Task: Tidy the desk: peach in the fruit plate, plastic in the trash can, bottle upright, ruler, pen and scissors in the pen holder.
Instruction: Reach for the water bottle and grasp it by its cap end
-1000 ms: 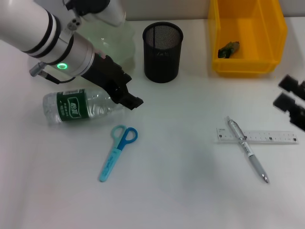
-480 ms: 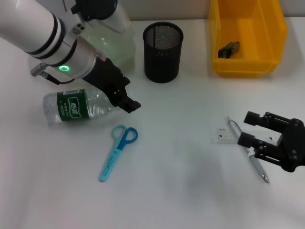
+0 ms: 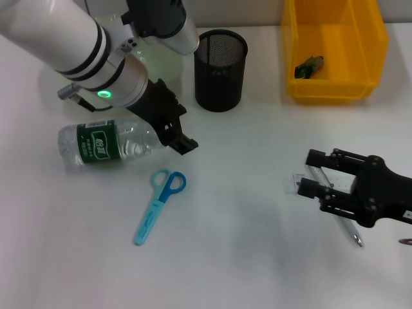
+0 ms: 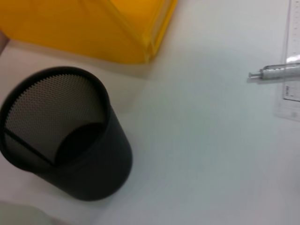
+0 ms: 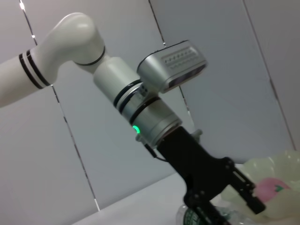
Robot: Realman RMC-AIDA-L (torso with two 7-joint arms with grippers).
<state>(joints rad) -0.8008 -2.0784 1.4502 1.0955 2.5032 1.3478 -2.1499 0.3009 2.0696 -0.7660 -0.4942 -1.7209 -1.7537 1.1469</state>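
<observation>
**A:** Risk check. Right gripper (image 3: 308, 174) sits well above the crossed pen (image 3: 347, 226) and ruler (image 3: 298, 183), fingers spread apart, nothing between them. Pen lies on top of ruler, so a close lower down could catch both, or clip only the clear ruler edge and skid it across the desk (image 3: 244, 257).

**B:** Which one is it going for?

**A:** Can't tell. Gripper body hides most of both; only the pen tip and one ruler end show in the head view. Flat ruler looks hard to pinch off the surface, likely to slip.

**B:** Left side?

**A:** Left gripper (image 3: 175, 136) is just beside the neck end of the bottle (image 3: 106, 144), which lies on its side. Fingers look parted, empty. A bottle on its side can roll, so a nudge could push it toward the scissors (image 3: 159, 205) lying just in front of it.

**B:** Other items?

**A:** Pen holder (image 3: 220, 62) upright and empty as far as the left wrist view shows, standing between the two arms. Peach (image 5: 266, 189) appears in the fruit plate (image 3: 168, 61) behind the left arm, seen from the right wrist view. Plastic (image 3: 309, 67) sits in the yellow trash can (image 3: 335, 87).

**B:** Biggest worry?

**A:** Long items tipping the light mesh holder on drop-in, or both arms crowding it together.
</observation>
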